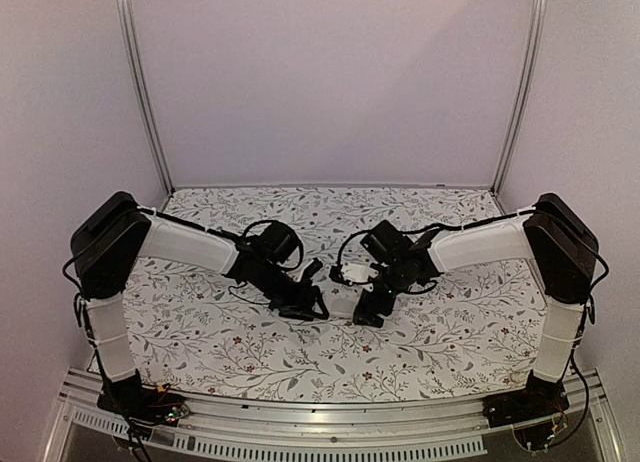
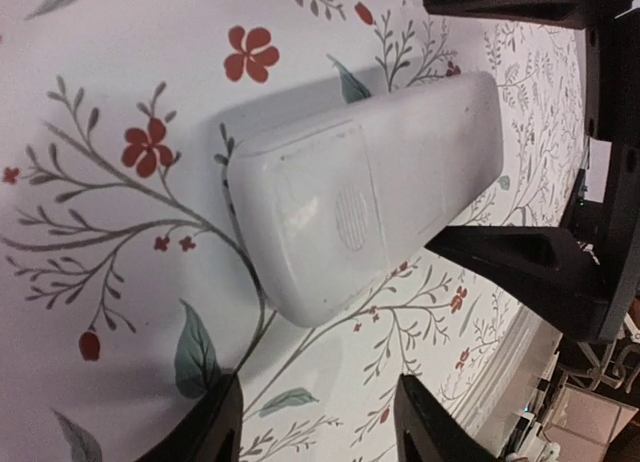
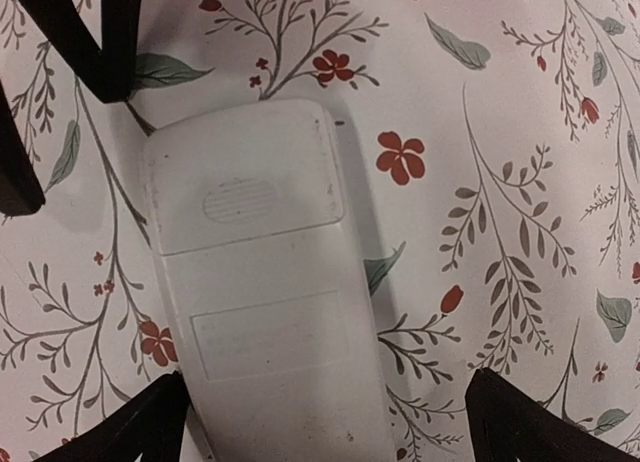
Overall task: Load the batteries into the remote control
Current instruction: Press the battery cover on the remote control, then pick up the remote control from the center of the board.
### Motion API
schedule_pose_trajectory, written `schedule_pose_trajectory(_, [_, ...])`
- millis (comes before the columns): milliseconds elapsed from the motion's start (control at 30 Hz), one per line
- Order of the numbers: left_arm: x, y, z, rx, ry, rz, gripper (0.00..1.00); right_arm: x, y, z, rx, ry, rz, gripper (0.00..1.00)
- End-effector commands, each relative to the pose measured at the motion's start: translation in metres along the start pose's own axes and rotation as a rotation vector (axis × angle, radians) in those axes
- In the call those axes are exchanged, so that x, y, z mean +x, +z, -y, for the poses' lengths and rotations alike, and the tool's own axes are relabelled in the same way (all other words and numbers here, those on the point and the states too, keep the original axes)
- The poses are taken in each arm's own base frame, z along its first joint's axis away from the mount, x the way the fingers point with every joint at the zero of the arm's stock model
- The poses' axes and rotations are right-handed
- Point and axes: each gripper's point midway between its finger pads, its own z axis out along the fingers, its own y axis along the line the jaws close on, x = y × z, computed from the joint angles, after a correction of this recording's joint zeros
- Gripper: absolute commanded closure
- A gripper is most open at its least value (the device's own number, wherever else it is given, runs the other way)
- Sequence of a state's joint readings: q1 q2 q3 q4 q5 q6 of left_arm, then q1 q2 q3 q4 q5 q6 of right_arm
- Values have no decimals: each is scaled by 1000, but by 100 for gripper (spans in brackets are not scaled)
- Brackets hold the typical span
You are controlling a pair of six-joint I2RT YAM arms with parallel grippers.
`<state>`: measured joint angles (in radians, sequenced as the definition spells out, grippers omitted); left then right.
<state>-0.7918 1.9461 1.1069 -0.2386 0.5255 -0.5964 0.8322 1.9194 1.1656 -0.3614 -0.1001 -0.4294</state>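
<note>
The remote control (image 2: 370, 197) lies white back up on the flowered table, its battery cover with the ridged thumb patch shut. In the top view it (image 1: 342, 304) rests between the two grippers. My left gripper (image 2: 315, 407) is open and holds nothing; the remote's cover end lies just ahead of its fingertips. My right gripper (image 3: 325, 407) is open wide at the remote's (image 3: 260, 282) other end, one finger (image 3: 150, 422) at its edge and the other well clear. The batteries are out of view.
The table cloth (image 1: 450, 322) is white with leaf and red flower prints. The near metal rail (image 1: 330, 422) runs along the front edge, with walls on three sides. Both arms (image 1: 190, 244) reach in toward the middle.
</note>
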Motion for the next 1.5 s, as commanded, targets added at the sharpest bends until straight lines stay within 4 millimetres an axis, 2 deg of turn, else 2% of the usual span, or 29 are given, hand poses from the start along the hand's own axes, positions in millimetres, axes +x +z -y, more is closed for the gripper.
schedule_pose_trajectory(0, [7, -21, -32, -105, -42, 22, 38, 10, -11, 13, 65, 22, -15, 1])
schedule_pose_trajectory(100, [-15, -48, -29, -166, 33, 137, 14, 1, -30, 22, 102, 49, 37, 1])
schedule_pose_trajectory(167, [-30, -67, -23, -203, 91, 224, 3, -8, -48, 32, 152, 72, 86, 1])
schedule_pose_trajectory(333, [-62, -114, -8, -303, 248, 419, 0, -25, -107, 58, 309, 148, 211, 1])
schedule_pose_trajectory(367, [-70, -124, -1, -302, 291, 472, 0, -30, -125, 63, 346, 163, 257, 1])
schedule_pose_trajectory(433, [-78, -138, 14, -272, 369, 551, 0, -34, -148, 68, 397, 185, 323, 1])
schedule_pose_trajectory(500, [-82, -144, 30, -214, 435, 600, 0, -37, -173, 74, 462, 229, 403, 1])
schedule_pose_trajectory(600, [-75, -129, 52, -121, 597, 501, 1, -34, -198, 80, 522, 322, 501, 1])
schedule_pose_trajectory(667, [-69, -109, 57, -143, 672, 381, 0, -32, -207, 79, 500, 374, 551, 1])
schedule_pose_trajectory(800, [-53, -64, 62, -199, 851, 204, 0, -26, -223, 78, 470, 483, 628, 1])
schedule_pose_trajectory(1033, [-33, 5, 58, -235, 1013, -55, 2, 3, -239, 89, 448, 685, 689, 1])
schedule_pose_trajectory(1200, [-34, 27, 53, -252, 1058, -120, 5, 23, -245, 98, 386, 838, 738, 1])
schedule_pose_trajectory(1467, [-36, 46, 40, -293, 1109, -189, 12, 24, -242, 87, 299, 850, 754, 1])
